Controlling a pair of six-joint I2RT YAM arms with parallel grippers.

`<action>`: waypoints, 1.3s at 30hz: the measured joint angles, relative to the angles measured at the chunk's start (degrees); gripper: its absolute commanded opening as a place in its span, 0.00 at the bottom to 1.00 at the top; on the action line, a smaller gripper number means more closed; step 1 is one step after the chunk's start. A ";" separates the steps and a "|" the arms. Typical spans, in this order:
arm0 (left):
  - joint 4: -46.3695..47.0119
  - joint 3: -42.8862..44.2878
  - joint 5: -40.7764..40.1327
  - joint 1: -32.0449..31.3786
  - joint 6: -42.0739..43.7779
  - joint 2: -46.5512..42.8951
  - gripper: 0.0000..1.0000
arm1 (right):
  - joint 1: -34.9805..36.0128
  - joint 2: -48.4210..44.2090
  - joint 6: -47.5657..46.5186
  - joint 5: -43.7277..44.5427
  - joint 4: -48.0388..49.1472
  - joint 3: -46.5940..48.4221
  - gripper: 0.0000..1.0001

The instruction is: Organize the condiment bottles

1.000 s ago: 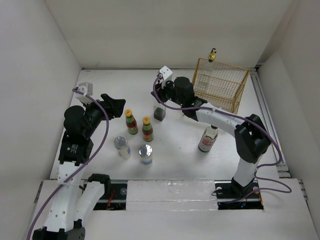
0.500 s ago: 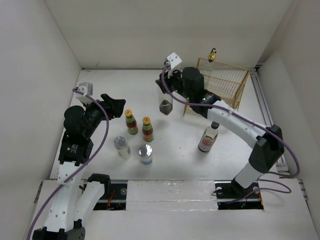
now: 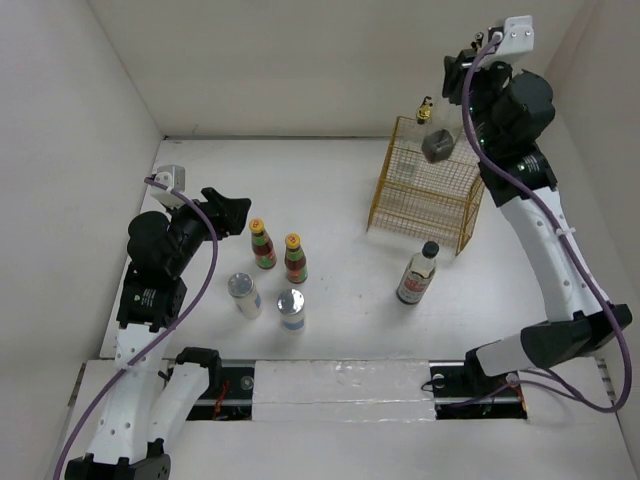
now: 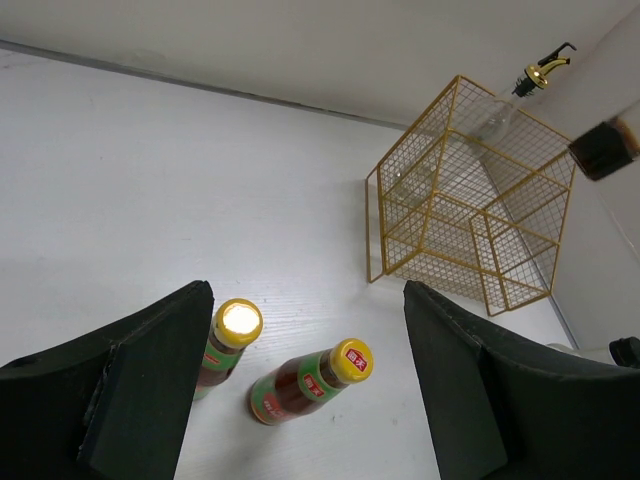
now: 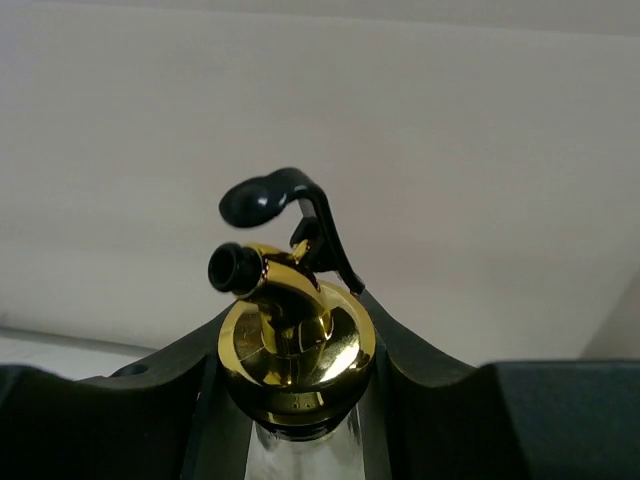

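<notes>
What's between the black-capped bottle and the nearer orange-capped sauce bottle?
Nothing: the top view shows only bare table between the black-capped bottle and the nearer orange-capped sauce bottle.

Robot lab test cell: a plain white tabletop (image 3: 350, 200) is boxed in by bare white panel walls (image 3: 300, 70) along its left, far and right edges, lit evenly like a recording booth. Two white-and-black robot arms, the left arm (image 3: 150, 270) and the right arm (image 3: 550, 240), are bolted to a rail (image 3: 340, 385) at the near edge, with purple cables (image 3: 207, 270) looped along them. Staged props sit on top: small condiment bottles (image 3: 263, 245) grouped toward the near-left corner and a yellow wire basket (image 3: 425, 190) by the far-right corner.
</notes>
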 measured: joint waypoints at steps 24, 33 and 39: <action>0.00 0.00 -0.52 0.00 0.00 -0.39 0.73 | -9.86 15.96 4.35 7.48 -8.44 11.56 0.00; 0.00 0.00 -0.57 0.00 0.02 -0.39 0.73 | -10.34 14.86 8.07 11.13 0.26 3.69 0.00; 0.00 0.00 -0.68 0.00 0.02 -0.37 0.73 | -10.43 14.25 10.84 14.10 1.97 2.34 0.00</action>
